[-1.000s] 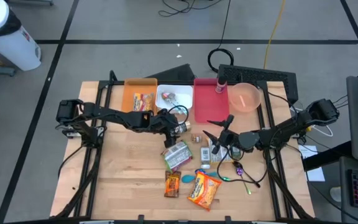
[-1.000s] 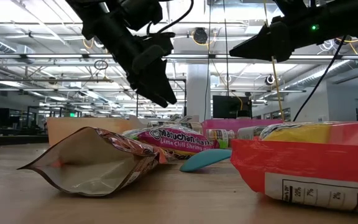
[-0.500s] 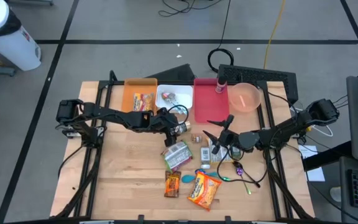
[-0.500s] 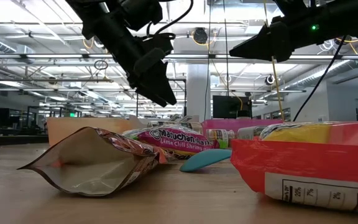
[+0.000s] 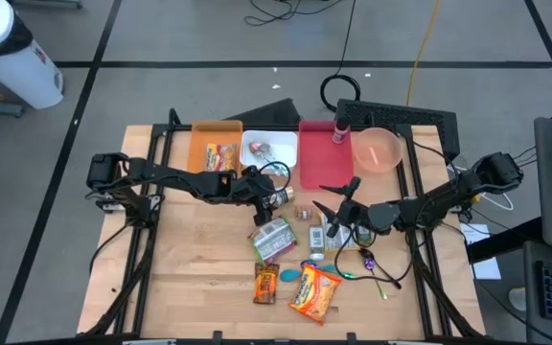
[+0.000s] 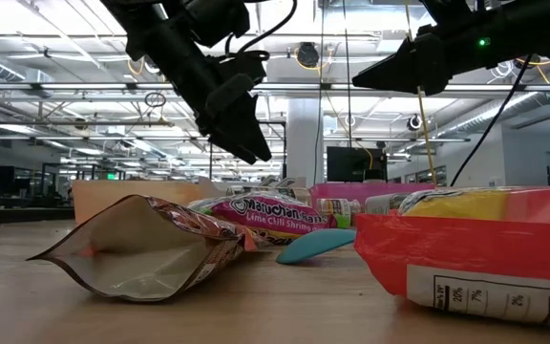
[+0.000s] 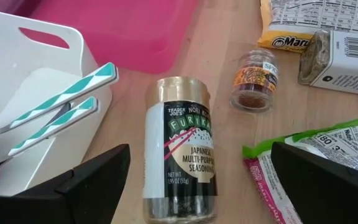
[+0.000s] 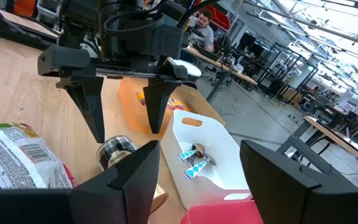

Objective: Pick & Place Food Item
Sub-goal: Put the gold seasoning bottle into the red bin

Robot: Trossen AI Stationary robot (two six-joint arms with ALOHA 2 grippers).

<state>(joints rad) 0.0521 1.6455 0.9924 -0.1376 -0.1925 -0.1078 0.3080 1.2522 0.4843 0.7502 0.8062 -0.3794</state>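
Your left gripper (image 7: 191, 186) hangs with its fingers spread wide over the furikake jar (image 7: 182, 149), which lies on its side on the table, just beside the white bin (image 7: 17, 81). That jar looks like your target, though the task names no item, so treat that as a guess. Nothing is held yet.

The main risk is the jar's shape. It is a smooth cylinder lying down, so if the fingers meet it off-centre it will likely roll away, toward the bin or toward the small spice jar (image 7: 253, 81). Come down with a finger on either side of the body, not the cap.

Watch the green noodle pack (image 7: 328, 149) too (its edge lies close to one finger). A finger landing on that wrapper could drag it along or tilt your grip.

The bin wall is the other hazard: the near finger could clip it on descent and shove the bin and the spoons (image 7: 61, 112) inside.

Your right gripper (image 5: 336, 201) waits above the table near the red tray (image 5: 319, 158), fingers partly apart and empty. It faces the left arm, so lift clear of it.
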